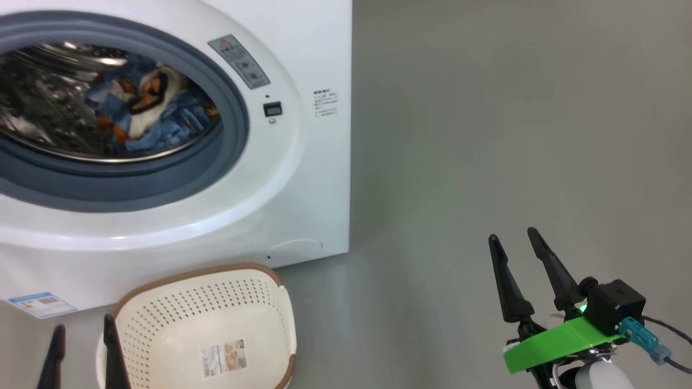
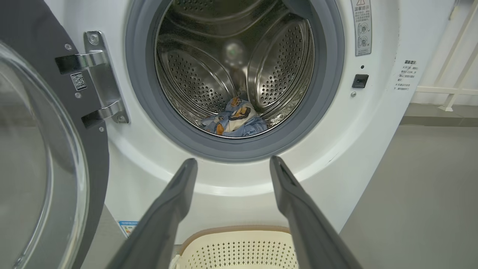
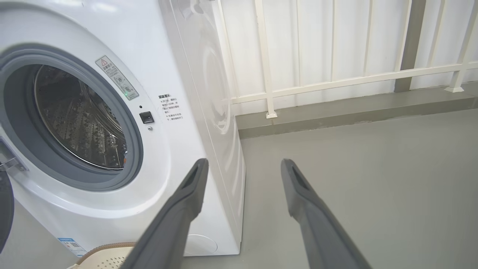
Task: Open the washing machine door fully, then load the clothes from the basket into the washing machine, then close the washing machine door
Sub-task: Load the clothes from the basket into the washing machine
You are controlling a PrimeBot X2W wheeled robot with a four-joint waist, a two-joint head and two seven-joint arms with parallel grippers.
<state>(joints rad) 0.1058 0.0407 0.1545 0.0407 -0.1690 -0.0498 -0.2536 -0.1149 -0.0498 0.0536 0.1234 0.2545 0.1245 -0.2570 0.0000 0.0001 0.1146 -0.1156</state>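
The white washing machine [image 1: 303, 178] [image 2: 336, 149] [image 3: 171, 157] stands with its round opening uncovered. Its door [image 2: 44, 157], black-rimmed with a glass bowl, hangs swung open at the left on a metal hinge [image 2: 99, 78]. Blue clothes [image 1: 151, 108] [image 2: 235, 121] with orange and white patches lie in the steel drum. On the floor before the machine, the cream perforated basket [image 1: 162, 329] [image 2: 239, 248] [image 3: 108, 257] holds nothing. My left gripper [image 1: 84, 335] [image 2: 233, 168] is open, just left of the basket and aimed at the drum. My right gripper [image 1: 513, 237] [image 3: 242, 166] is open over bare floor to the right.
Grey floor [image 1: 513, 135] stretches to the right of the machine. A white railing [image 3: 336, 78] on a low kerb runs behind it. A blue energy sticker [image 1: 40, 303] sits low on the machine's front.
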